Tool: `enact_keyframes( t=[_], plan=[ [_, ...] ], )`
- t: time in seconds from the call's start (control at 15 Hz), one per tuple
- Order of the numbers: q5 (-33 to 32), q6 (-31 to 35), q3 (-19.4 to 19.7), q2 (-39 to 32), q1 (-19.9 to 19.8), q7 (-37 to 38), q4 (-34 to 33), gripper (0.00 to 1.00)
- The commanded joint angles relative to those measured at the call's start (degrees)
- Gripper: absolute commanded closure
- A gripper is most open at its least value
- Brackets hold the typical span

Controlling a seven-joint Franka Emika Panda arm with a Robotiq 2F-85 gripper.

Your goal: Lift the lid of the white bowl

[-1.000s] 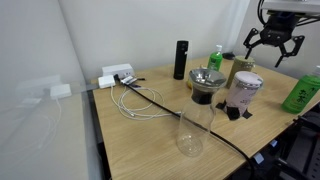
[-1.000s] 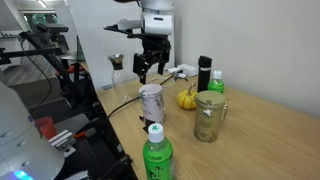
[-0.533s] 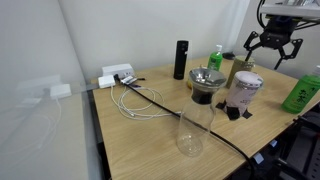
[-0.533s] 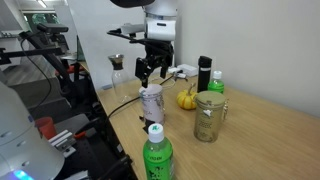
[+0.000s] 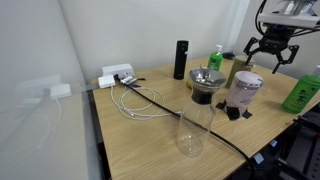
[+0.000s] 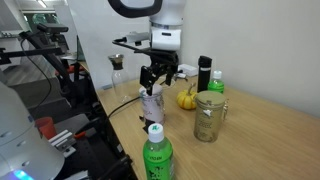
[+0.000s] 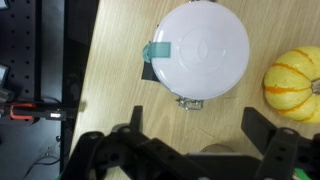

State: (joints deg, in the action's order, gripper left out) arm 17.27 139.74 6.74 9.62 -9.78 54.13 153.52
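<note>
The black two-fingered gripper hangs with its fingers spread wide above the small round flat white lid, gripping nothing. In the wrist view the lid sits at 12 o'clock from the gripper. It rests closed on the whitish translucent cylindrical bowl with a black base, which stands on the light wooden table. A teal tab sticks out at the lid's 9 o'clock, and a small yellow-orange pumpkin lies at its 3 o'clock. In an exterior view the clear glass vessel with a grey metal top stands at the bowl's 9 o'clock
</note>
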Motion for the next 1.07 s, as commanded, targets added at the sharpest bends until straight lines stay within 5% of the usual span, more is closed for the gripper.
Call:
enact_keyframes(
  t=[0.0, 1.0],
  plan=[
    [0.2, 0.6, 0.2, -1.8, -0.1, -1.1, -0.6, 0.0],
    [-1.6, 6.2, -0.4, -4.7, 0.8, -0.3, 0.5, 0.0]
  ],
)
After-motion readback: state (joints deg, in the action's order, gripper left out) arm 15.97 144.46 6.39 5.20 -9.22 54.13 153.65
